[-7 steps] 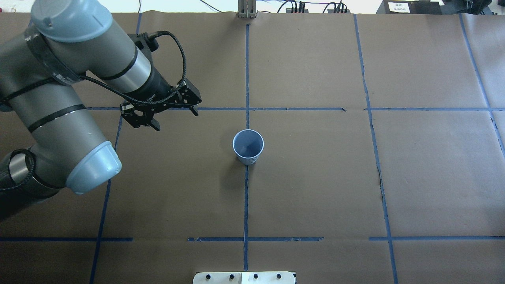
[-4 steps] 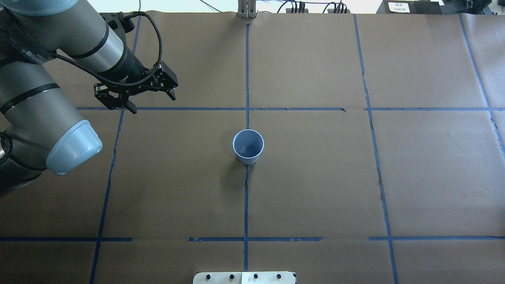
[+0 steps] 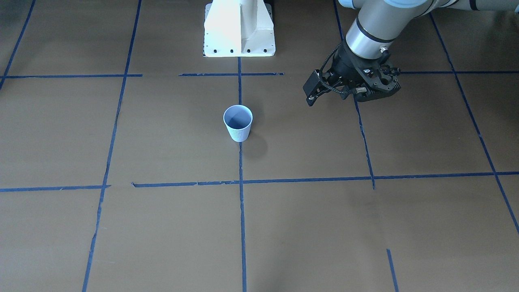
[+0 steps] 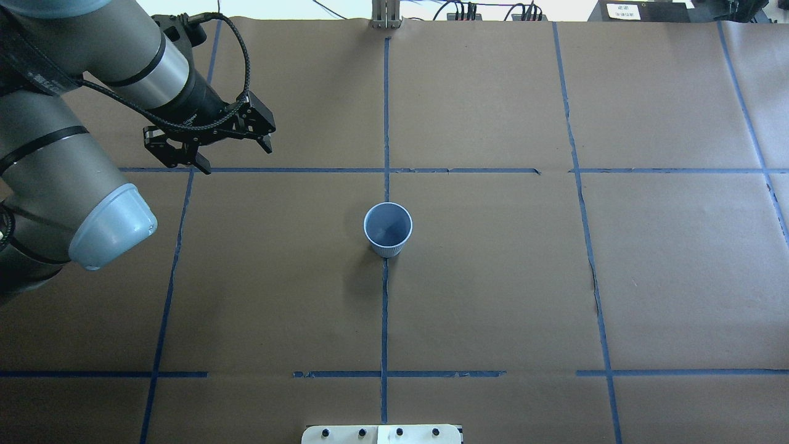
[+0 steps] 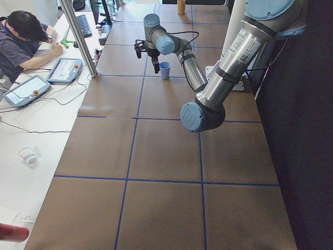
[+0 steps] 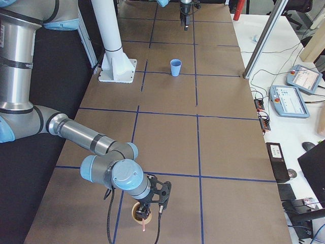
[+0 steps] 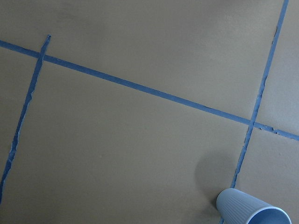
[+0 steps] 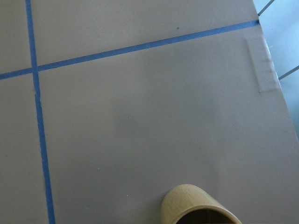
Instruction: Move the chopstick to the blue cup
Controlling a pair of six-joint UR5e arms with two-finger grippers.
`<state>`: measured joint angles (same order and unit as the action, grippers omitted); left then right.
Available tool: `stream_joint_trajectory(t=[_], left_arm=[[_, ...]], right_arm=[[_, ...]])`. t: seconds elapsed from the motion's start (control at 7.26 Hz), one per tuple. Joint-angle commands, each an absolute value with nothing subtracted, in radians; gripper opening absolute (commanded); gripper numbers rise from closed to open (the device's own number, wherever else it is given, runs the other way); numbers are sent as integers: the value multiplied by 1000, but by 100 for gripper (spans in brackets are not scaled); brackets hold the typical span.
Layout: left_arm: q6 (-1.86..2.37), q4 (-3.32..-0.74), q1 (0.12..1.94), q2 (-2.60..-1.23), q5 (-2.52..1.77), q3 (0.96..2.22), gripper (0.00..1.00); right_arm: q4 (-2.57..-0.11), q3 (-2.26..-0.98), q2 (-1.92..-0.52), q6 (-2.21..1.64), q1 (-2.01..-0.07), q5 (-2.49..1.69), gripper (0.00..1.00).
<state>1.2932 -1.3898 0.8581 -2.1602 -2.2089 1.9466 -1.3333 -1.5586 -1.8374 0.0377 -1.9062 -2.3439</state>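
The blue cup (image 4: pixel 387 229) stands upright at the table's middle, with nothing showing inside; it also shows in the front view (image 3: pixel 238 121) and at the lower edge of the left wrist view (image 7: pixel 250 212). My left gripper (image 4: pixel 236 158) is open and empty, hovering well to the cup's far left. My right gripper (image 6: pixel 152 202) shows only in the right side view, at the near end of the table; I cannot tell whether it is open or shut. A pinkish chopstick (image 6: pixel 144 224) stands just below it, in a tan cup (image 6: pixel 137 213).
The tan cup's rim shows in the right wrist view (image 8: pixel 201 211). The white robot base (image 3: pixel 239 28) stands at the robot's table edge. Blue tape lines cross the brown table. A person (image 5: pixel 23 36) and tablets sit beside the table's far side.
My left arm has moved a little farther from the blue cup toward the far left of the table, still open. The cup has not moved.
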Motion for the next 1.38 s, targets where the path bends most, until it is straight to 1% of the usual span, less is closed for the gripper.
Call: stream_joint_trajectory(t=[0.0, 0.28, 0.83, 1.24], left_arm=[[1293, -1390, 856, -2164, -2209, 1948, 100], [1293, -1390, 856, -2169, -2210, 1951, 100], [1296, -1390, 854, -2171, -2210, 1971, 100], [1301, -1390, 854, -2172, -2209, 1979, 100]], right_arm=[[-1339, -1531, -1842, 40, -1936, -2335, 100], [-1328, -1462, -1833, 41, -1937, -2316, 100], [-1331, -1454, -1835, 43, -1965, -2278, 100], [-1303, -1329, -1770, 34, -1967, -2278, 100]])
